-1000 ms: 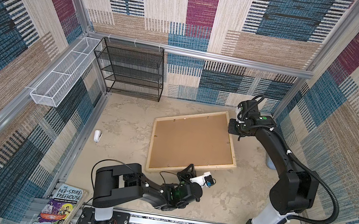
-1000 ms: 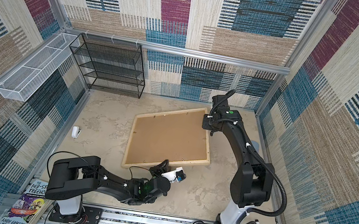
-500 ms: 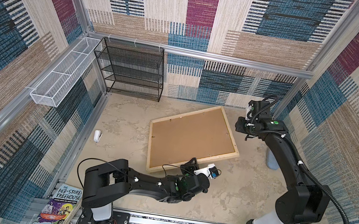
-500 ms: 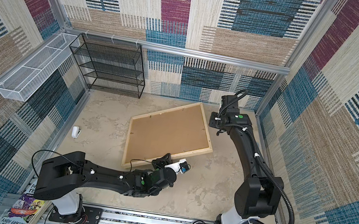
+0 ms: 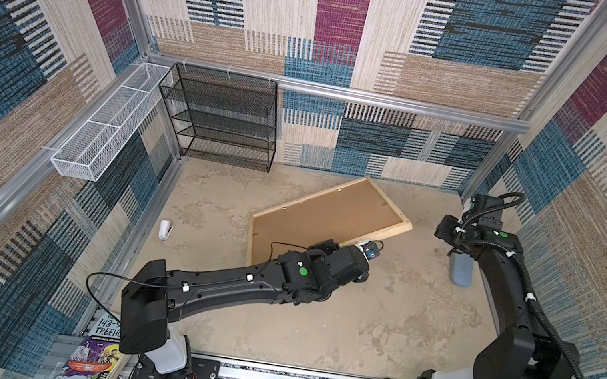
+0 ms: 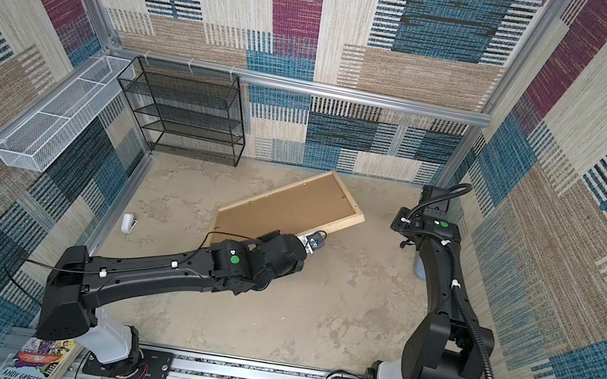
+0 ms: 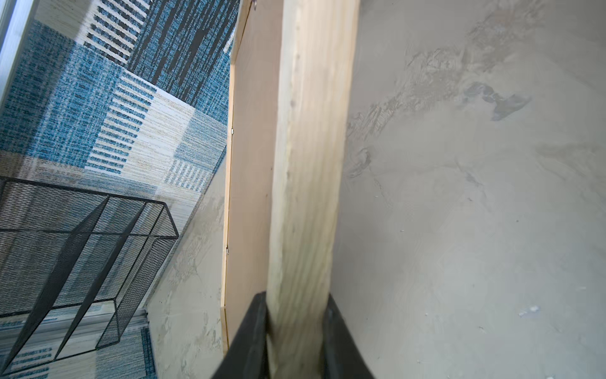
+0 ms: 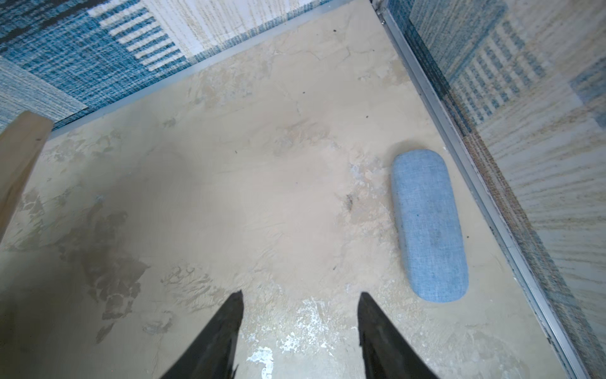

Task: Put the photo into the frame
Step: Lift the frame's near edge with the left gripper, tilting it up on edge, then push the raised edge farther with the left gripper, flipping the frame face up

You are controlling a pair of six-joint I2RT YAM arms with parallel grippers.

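Note:
The frame (image 5: 403, 229) of pale wood stands tilted in both top views, its near long rail lifted off the floor and its brown backing board (image 6: 289, 213) facing up. My left gripper (image 7: 296, 305) is shut on that near rail (image 7: 311, 164), one black finger on each side of the wood. My right gripper (image 8: 300, 295) is open and holds nothing; it hangs by the right wall (image 5: 448, 233), apart from the frame's right corner. The photo is out of view.
A blue fabric case (image 8: 429, 226) lies by the right wall, under the right arm (image 5: 460, 271). A black mesh rack (image 5: 221, 117) stands at the back left, with a white wire basket (image 5: 107, 122) on the left wall. A small white object (image 5: 165, 229) lies near the left edge.
My right gripper has let go of the frame's far right corner, opened and drawn back to the right. My left arm has reached forward and raised the near rail, tilting the frame.

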